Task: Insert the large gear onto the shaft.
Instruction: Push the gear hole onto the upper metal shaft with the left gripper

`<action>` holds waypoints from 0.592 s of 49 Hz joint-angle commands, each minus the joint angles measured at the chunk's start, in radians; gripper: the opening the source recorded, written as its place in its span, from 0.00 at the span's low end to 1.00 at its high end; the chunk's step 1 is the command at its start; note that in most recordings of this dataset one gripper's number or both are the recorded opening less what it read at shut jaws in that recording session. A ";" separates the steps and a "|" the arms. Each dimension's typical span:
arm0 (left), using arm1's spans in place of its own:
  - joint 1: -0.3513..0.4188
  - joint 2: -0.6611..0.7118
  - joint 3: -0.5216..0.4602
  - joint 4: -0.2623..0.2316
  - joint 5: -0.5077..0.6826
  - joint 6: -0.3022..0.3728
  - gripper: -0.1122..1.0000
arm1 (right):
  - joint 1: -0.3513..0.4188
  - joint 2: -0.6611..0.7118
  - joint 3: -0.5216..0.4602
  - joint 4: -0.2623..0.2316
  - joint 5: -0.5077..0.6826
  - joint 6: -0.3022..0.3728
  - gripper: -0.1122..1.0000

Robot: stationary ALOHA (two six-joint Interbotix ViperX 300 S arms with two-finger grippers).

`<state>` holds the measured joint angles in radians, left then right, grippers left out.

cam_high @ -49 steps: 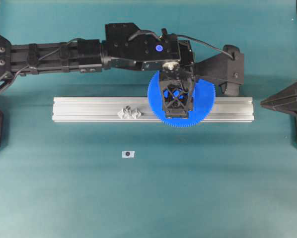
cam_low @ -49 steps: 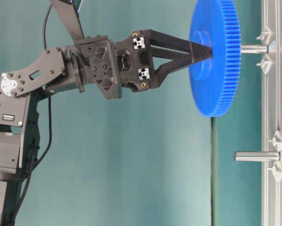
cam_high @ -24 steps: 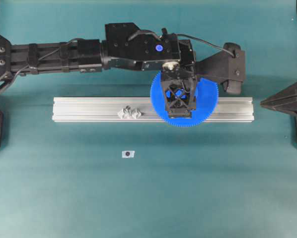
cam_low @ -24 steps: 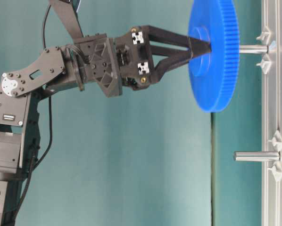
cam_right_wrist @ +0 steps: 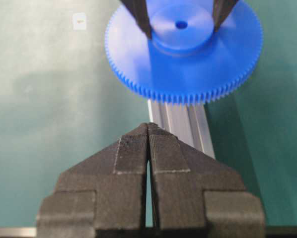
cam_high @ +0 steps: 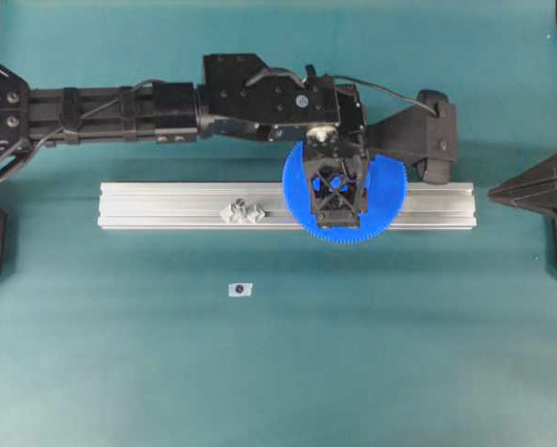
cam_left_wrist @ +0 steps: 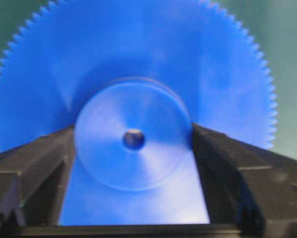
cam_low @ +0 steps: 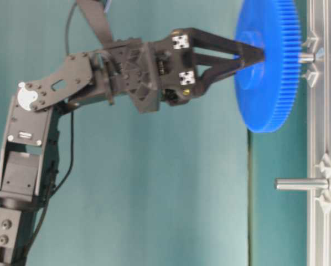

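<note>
1. Teal matting is covering the whole bench, with an aluminium rail lying across it.
2. Over that rail the left gripper is clamping the large gear by its raised hub, one finger on each side.
3. The gear is sitting part-way down the shaft, its face tilting slightly, with a short silvery stretch showing beneath it.
4. The disc is looking rigid, light and smooth, so the hub seems the sensible grip; the fine teeth would likely chip or slip.
5. The right gripper is waiting off to the side, fingers pressed together on nothing.
6. A second pin is standing bare further along.
</note>
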<state>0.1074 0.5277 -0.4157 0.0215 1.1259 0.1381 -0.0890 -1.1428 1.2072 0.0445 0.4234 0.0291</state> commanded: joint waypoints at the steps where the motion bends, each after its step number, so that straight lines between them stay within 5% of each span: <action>1: -0.014 -0.023 -0.005 0.000 -0.018 -0.011 0.79 | -0.003 0.006 -0.009 0.003 -0.005 0.008 0.11; 29: -0.034 -0.038 0.020 0.000 -0.020 -0.048 0.79 | -0.003 0.006 -0.006 0.003 -0.005 0.008 0.11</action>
<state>0.0890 0.5231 -0.3912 0.0261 1.0968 0.0920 -0.0890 -1.1428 1.2118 0.0460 0.4234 0.0291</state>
